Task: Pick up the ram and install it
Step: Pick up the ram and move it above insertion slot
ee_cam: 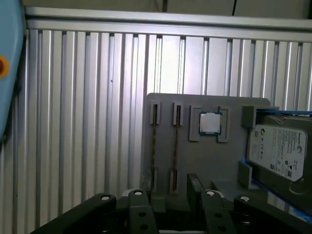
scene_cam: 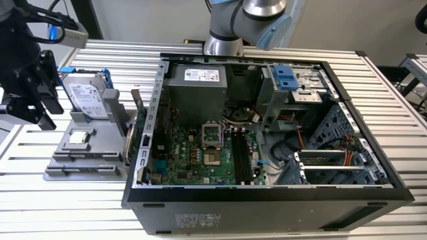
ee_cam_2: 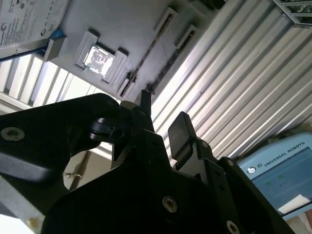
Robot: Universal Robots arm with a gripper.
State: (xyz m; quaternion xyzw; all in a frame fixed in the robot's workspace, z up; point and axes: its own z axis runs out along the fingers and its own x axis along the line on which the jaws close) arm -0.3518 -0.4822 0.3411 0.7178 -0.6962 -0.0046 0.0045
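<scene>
Here's the ram (ee_cam: 176, 146), a long, narrow, dark circuit-board stick. In the first wrist view it shows edge-on, standing in a slot of the flat grey plastic fixture (ee_cam: 209, 161). A second similar stick (ee_cam: 155, 146) stands in the neighbouring slot, and I cannot tell which of the 2 is the target. On the same fixture sit the small square silver processor chip (ee_cam: 210, 123) and the silver hard drive in its blue frame (ee_cam: 275, 148). All of it rests on the ribbed aluminium table (ee_cam: 87, 122).

By my reading the stick is very light, stiff and thin, but delicate. Its chips and contact edge would not forgive a crushing or twisting grip. The safest hold looks like the 2 flat faces, along the exposed upper edge midway between the end brackets, so it lifts out straight and level. Those smooth faces could slip, so the bite needs to be square.

The black 2-finger gripper (ee_cam_2: 163, 116) has its jaws apart with nothing between them, and table slats show through the gap in the second wrist view. It hangs above the table on the slot side of the fixture, touching nothing. In the exterior view the arm's grey base (scene_cam: 223, 45) stands behind the open black computer case (scene_cam: 267, 192). The wrist is reached far out to the exterior view's left, well apart from the motherboard's black slots (scene_cam: 238, 155).
</scene>
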